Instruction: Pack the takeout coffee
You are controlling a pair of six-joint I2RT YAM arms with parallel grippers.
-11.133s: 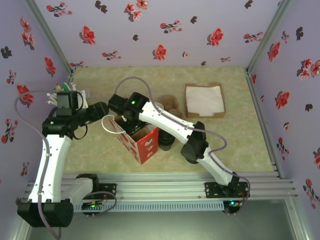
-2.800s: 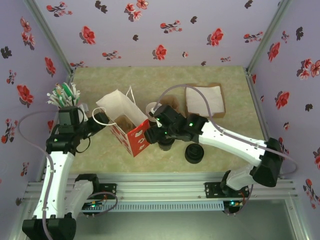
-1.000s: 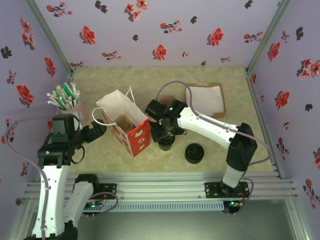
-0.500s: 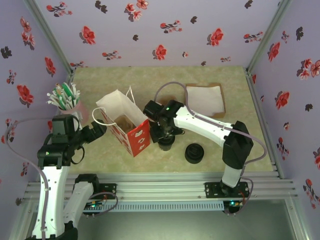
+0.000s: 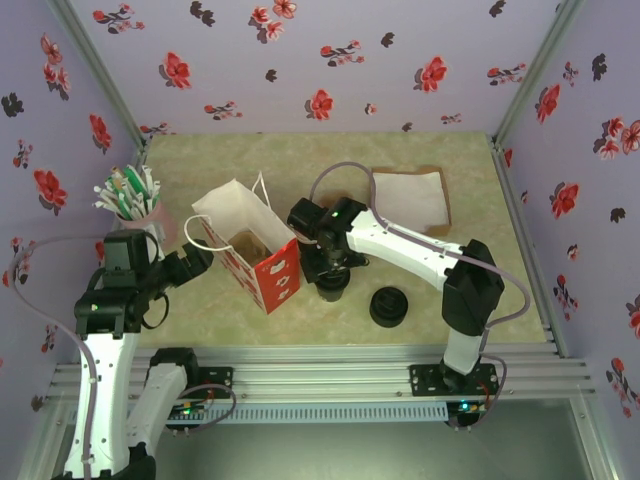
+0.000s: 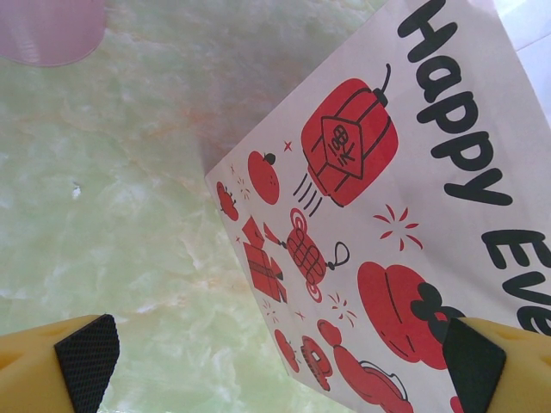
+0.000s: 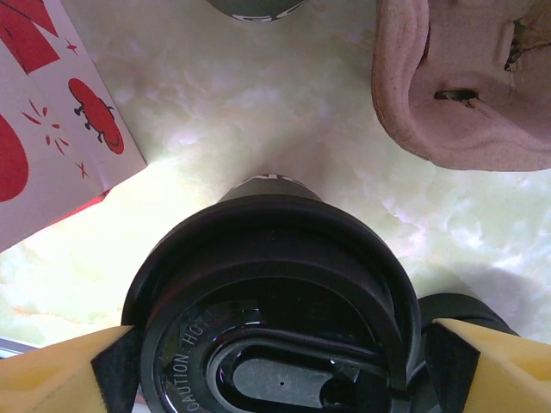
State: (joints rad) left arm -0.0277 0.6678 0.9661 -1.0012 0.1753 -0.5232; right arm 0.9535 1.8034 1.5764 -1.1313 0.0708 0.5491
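Takeout coffee [image 7: 258,258] stands on the counter [image 5: 300,160] beside the paper bag [image 5: 255,255], with the right pincer [image 7: 281,357] closing around its lid rim. If only the lid is held, lifting may pop it off and spill. Left pincer [image 6: 280,361] gapes wide beside the bag, steadying nothing.

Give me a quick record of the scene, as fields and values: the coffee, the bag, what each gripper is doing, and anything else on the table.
coffee: on the table, lid on, right of the bag, not yet packed
bag: mouth open
right gripper: over the coffee, jaws either side of its lid; grip unclear
left gripper: open, at the bag's printed side
lid stack: right of the coffee
straws: far left
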